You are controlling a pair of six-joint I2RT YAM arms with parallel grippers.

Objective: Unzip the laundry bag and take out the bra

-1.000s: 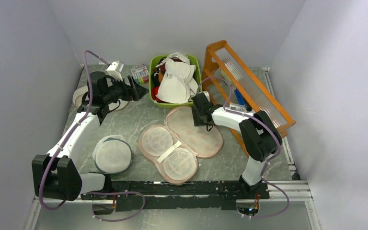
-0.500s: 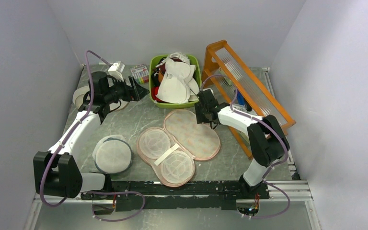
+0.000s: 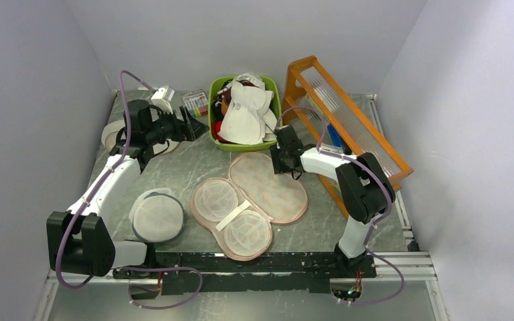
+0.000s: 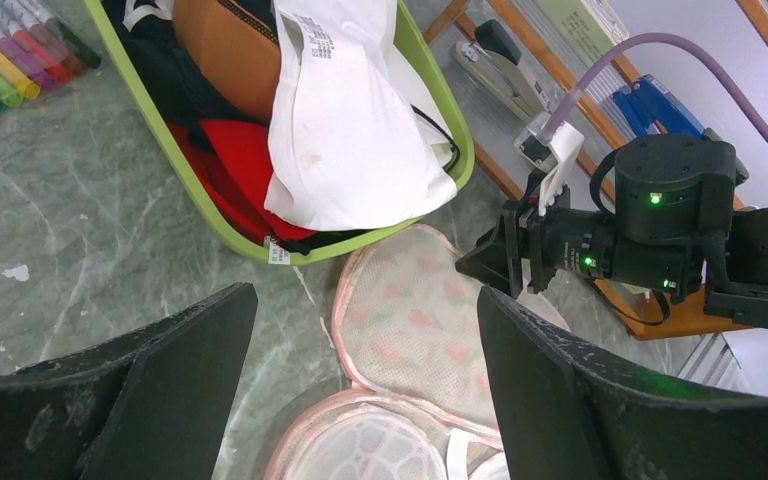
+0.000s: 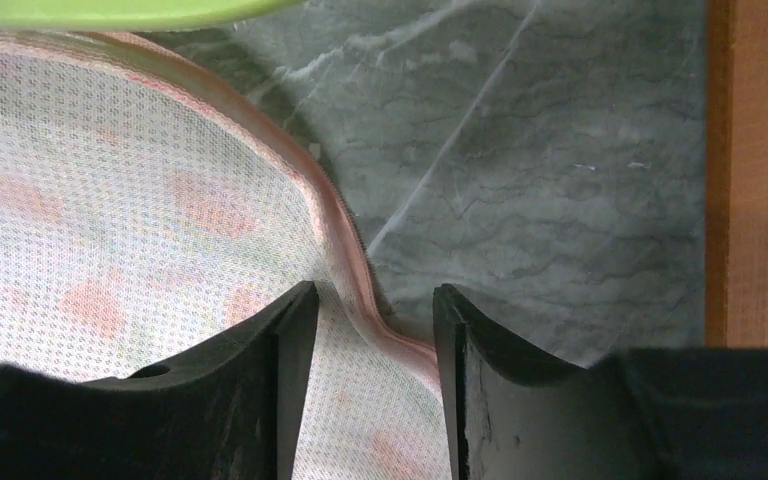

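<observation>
The laundry bag lies unzipped and spread open on the table. Its flower-print half (image 3: 271,187) is on the right and its white-lined half (image 3: 231,214) with mesh cups is on the left. A plain white bra (image 3: 246,114) lies on top of the clothes in the green basket, also in the left wrist view (image 4: 345,130). My right gripper (image 3: 276,166) is low over the print half's back edge. In the right wrist view the gripper (image 5: 375,300) is narrowly open and straddles the kinked pink zip edge (image 5: 335,240). My left gripper (image 3: 197,127) is open and empty beside the basket (image 4: 365,292).
The green basket (image 3: 212,117) holds red, dark and white garments. An orange rack (image 3: 348,114) stands at the right. A round white mesh disc (image 3: 157,217) lies front left. Markers (image 3: 195,103) and a round white mesh bag are at the back left.
The open bag has slid a little to the left. My right gripper has shifted slightly toward the basket along the bag's edge. The left arm has barely moved.
</observation>
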